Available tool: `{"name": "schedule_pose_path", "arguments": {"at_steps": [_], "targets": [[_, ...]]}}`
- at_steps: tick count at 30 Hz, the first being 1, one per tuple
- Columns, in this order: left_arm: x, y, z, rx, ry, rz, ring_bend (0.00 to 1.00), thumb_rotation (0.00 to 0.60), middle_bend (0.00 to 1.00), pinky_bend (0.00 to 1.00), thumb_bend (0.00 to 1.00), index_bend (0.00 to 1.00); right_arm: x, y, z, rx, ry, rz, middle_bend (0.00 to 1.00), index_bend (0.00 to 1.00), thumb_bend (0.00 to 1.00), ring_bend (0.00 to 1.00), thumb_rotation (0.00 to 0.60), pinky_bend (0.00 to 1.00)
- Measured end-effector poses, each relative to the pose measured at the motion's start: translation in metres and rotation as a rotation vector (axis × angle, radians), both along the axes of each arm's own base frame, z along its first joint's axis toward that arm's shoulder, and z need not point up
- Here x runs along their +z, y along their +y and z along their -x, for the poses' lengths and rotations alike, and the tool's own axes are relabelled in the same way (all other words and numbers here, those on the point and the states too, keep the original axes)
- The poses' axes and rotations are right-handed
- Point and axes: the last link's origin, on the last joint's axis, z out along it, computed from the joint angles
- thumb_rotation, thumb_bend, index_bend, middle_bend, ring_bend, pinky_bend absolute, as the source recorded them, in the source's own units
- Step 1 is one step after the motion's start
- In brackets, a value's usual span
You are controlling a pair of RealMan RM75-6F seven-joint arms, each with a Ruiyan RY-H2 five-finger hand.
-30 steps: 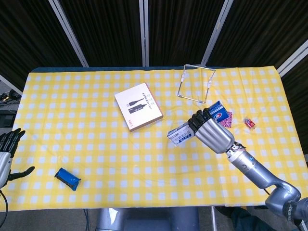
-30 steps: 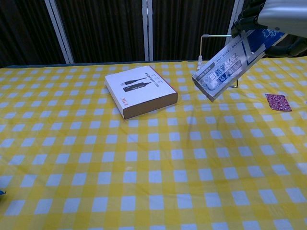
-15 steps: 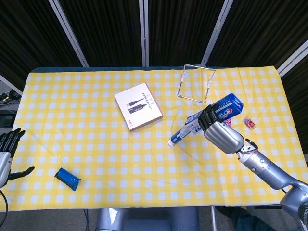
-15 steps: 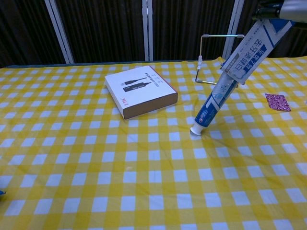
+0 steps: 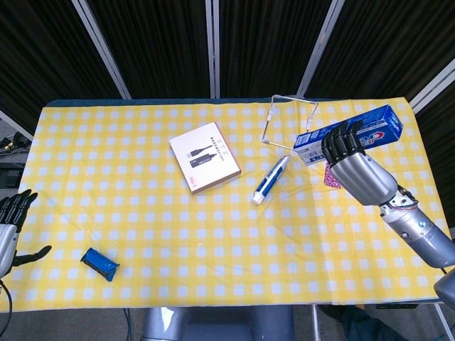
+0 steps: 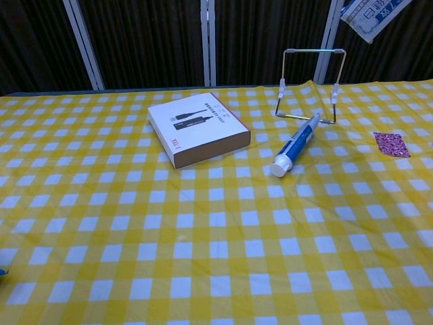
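At the far left edge of the table, in the head view, the left hand (image 5: pixel 13 224) hangs beside the yellow checked tablecloth (image 5: pixel 128 177) with its fingers spread apart and nothing in them. Just to its right, near the front edge, a small blue packet (image 5: pixel 99 264) lies on the cloth, apart from the hand. Further right, toward the middle, a white flat box (image 5: pixel 205 157) with a printed lid rests flat, turned at an angle. Right of it lies a toothpaste tube (image 5: pixel 270 180), white cap pointing to the near left, its tail end close to the base of a wire stand (image 5: pixel 290 125) that sits upright toward the far edge. Further right again, the right hand (image 5: pixel 357 167) is raised above the cloth, its fingers wrapped around a blue toothpaste carton (image 5: pixel 350 134) held clearly tilted up to the right. A small patterned red packet (image 6: pixel 392 143) lies on the cloth beneath that hand, partly hidden by it in the head view.
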Motion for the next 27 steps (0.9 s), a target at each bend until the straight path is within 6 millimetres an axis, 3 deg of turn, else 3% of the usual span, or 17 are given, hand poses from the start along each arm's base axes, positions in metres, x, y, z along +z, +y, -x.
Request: {"name": "schedule_pose_path", "arguments": {"at_steps": [7, 16, 17, 20, 22, 27], "targets": [[-0.002, -0.002, -0.002, -0.006, 0.005, 0.006, 0.0, 0.6, 0.0, 0.0, 0.0, 0.0, -0.023, 0.004, 0.015, -0.2, -0.3, -0.176, 0.37, 0.38, 0.51, 0.29, 0.6, 0.39], [-0.003, 0.0, 0.001, 0.007, 0.011, 0.011, 0.0, 0.6, 0.0, 0.0, 0.0, 0.0, -0.103, 0.022, 0.028, -0.44, -0.563, -0.53, 0.37, 0.35, 0.49, 0.31, 0.6, 0.44], [-0.003, 0.0, 0.001, 0.008, 0.011, 0.011, 0.0, 0.6, 0.0, 0.0, 0.0, 0.0, -0.112, 0.025, 0.028, -0.459, -0.584, -0.564, 0.34, 0.29, 0.44, 0.3, 0.6, 0.42], [-0.003, 0.001, 0.002, 0.009, 0.009, 0.01, 0.0, 0.6, 0.0, 0.0, 0.0, 0.0, -0.14, 0.033, 0.029, -0.51, -0.626, -0.652, 0.11, 0.06, 0.13, 0.17, 0.6, 0.3], [-0.003, 0.001, 0.002, 0.01, 0.009, 0.011, 0.0, 0.6, 0.0, 0.0, 0.0, 0.0, -0.154, 0.036, 0.03, -0.545, -0.64, -0.691, 0.01, 0.0, 0.02, 0.07, 0.6, 0.21], [-0.001, 0.002, 0.004, 0.014, 0.004, 0.01, 0.0, 0.6, 0.0, 0.0, 0.0, 0.0, -0.16, 0.041, 0.029, -0.624, -0.708, -0.73, 0.0, 0.0, 0.0, 0.0, 0.6, 0.12]]}}
